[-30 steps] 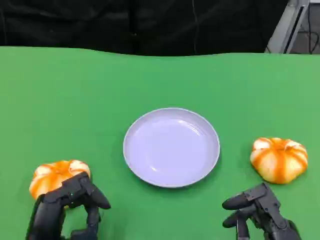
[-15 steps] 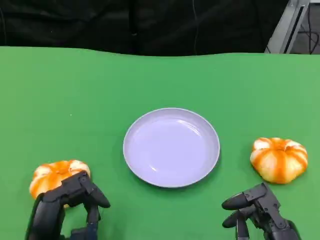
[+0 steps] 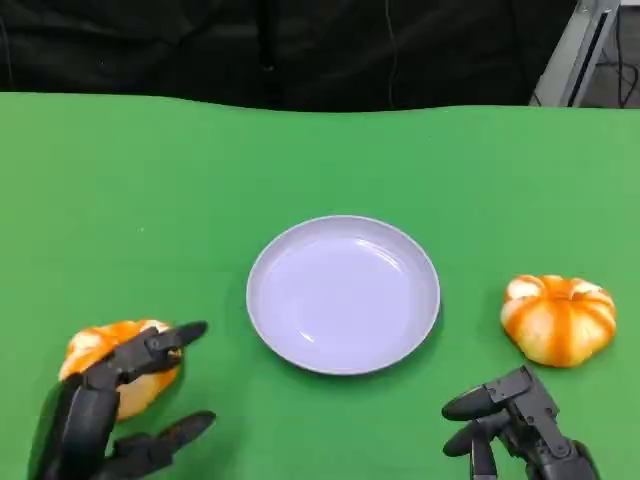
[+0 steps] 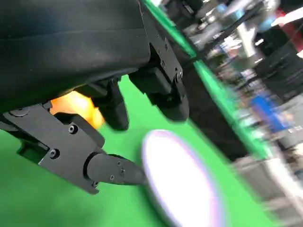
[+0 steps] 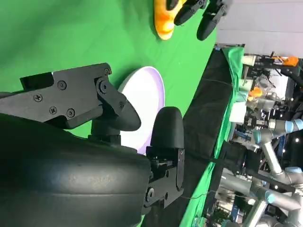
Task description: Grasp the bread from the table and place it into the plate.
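Two orange-and-white pumpkin-shaped breads lie on the green table. The left bread (image 3: pixel 112 362) sits at the front left, and the right bread (image 3: pixel 558 318) at the front right. Between them stands an empty lilac plate (image 3: pixel 343 295). My left hand (image 3: pixel 100 410) is over the near side of the left bread with its fingers spread, one finger lying across the top and the thumb below, gripping nothing. The left wrist view shows that bread (image 4: pixel 78 106) behind the fingers (image 4: pixel 113 106) and the plate (image 4: pixel 182 175) beyond. My right hand (image 3: pixel 510 420) hovers in front of the right bread, holding nothing.
The table's far edge meets a black curtain at the back. The right wrist view shows the plate (image 5: pixel 144 99), the left bread (image 5: pixel 163 21) with my left hand (image 5: pixel 199 12) over it, and cluttered lab equipment beyond the table.
My left hand's fingers have spread apart from a curled posture over the left bread. The breads, the plate and the right hand have not moved.
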Action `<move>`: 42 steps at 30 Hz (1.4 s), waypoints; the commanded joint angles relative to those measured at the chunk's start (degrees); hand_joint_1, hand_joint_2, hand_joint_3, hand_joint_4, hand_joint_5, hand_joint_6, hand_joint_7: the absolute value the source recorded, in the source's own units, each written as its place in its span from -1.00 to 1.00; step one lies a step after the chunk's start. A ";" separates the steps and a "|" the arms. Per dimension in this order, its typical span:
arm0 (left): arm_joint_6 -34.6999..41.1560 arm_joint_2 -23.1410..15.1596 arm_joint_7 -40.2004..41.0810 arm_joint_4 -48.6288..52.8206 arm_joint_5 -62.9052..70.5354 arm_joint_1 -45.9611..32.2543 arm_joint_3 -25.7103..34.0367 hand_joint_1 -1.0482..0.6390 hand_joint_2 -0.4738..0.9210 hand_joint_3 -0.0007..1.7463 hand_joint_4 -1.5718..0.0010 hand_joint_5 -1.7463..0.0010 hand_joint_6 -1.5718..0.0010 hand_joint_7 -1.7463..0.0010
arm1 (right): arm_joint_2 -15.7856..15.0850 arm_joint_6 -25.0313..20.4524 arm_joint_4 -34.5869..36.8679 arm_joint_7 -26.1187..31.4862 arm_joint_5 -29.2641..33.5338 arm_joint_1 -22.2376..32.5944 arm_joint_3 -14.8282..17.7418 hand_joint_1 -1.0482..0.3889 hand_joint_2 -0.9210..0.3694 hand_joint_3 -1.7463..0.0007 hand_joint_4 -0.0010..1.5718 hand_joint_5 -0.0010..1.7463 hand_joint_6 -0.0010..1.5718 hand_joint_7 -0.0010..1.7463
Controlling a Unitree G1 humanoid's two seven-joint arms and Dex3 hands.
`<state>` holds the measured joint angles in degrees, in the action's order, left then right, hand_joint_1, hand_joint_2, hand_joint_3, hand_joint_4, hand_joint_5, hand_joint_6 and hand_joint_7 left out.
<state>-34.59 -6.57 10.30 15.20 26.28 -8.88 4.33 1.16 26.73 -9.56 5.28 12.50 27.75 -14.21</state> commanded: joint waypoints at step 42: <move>55.17 -10.15 -6.63 -6.40 33.76 13.77 -21.49 -0.38 1.00 -0.99 0.79 0.25 0.58 1.00 | -0.05 -1.43 -1.37 0.20 0.14 0.54 -0.97 0.36 -1.00 -0.15 -0.81 1.00 -0.99 1.00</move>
<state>19.38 -15.33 4.80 8.14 60.33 3.92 -16.64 1.37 25.47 -10.26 5.28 12.60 28.08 -15.50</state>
